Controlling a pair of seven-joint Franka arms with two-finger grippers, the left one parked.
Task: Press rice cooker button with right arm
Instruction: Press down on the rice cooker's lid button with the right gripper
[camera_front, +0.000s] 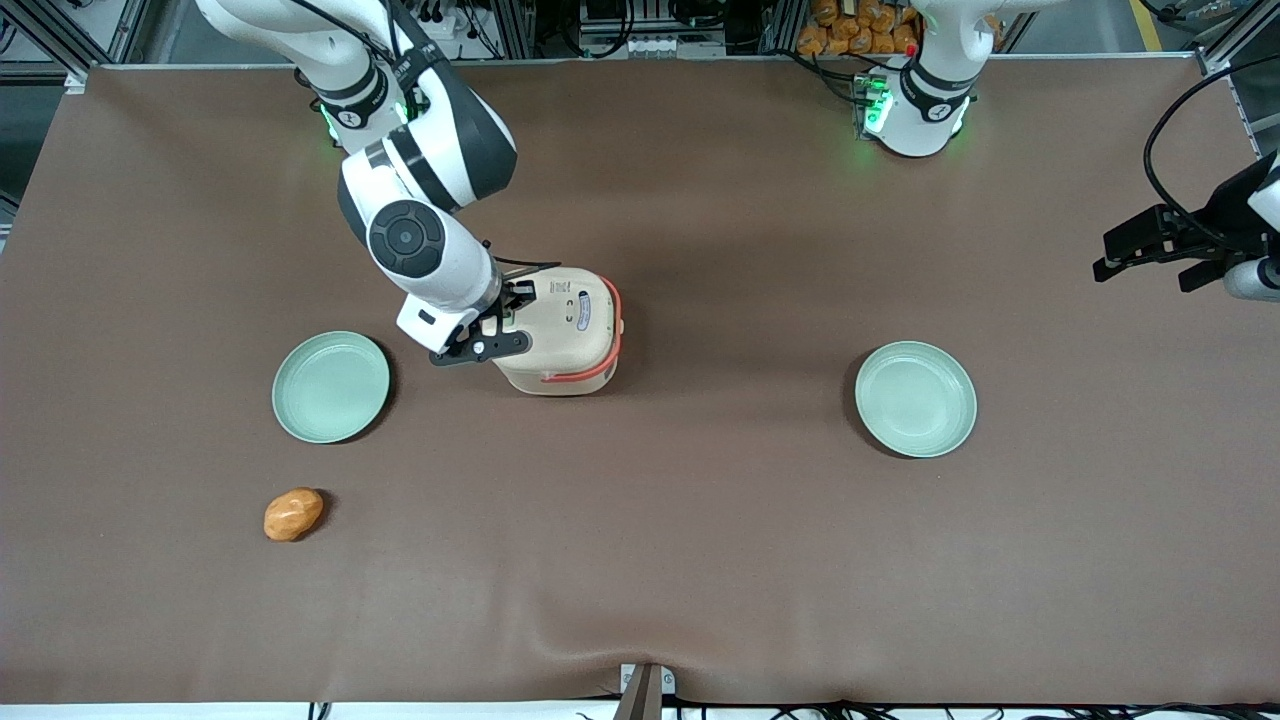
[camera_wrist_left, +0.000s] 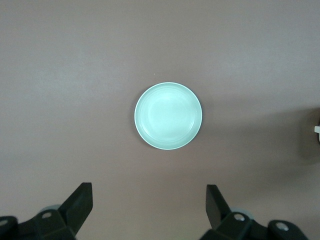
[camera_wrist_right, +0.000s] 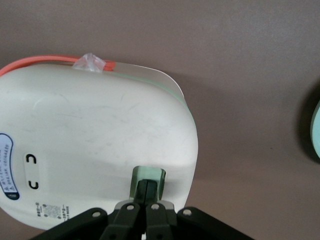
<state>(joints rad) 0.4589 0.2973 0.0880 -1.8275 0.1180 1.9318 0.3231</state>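
From the front: my thick white jointed right arm (camera_front: 420, 215) reaches down to the small cream rounded-square rice cooker with its orange-red hoop handle (camera_front: 562, 332), which stands mid-table between two round mint-green plates, one toward my end (camera_front: 331, 386), one toward the parked arm's end (camera_front: 915, 398); my black two-finger gripper (camera_front: 500, 322) sits against the cooker's edge; an orange-brown lumpy bread-like object (camera_front: 293, 514) lies nearer the camera than my plate, well apart from the work.

Left wrist: only the plate (camera_wrist_left: 168, 116) on brown cloth.

Right wrist: my gripper (camera_wrist_right: 147, 196) has its fingers closed together, tips touching the pale green button tab (camera_wrist_right: 148, 180) on the cooker's (camera_wrist_right: 100, 145) cream lid, holding nothing.

The risk, as I judge it: the cooker looks light and unsecured, so a push off the tab's centre could slide or tip it; my narrow tips could also slip off the small tab, leaving the button unpressed.
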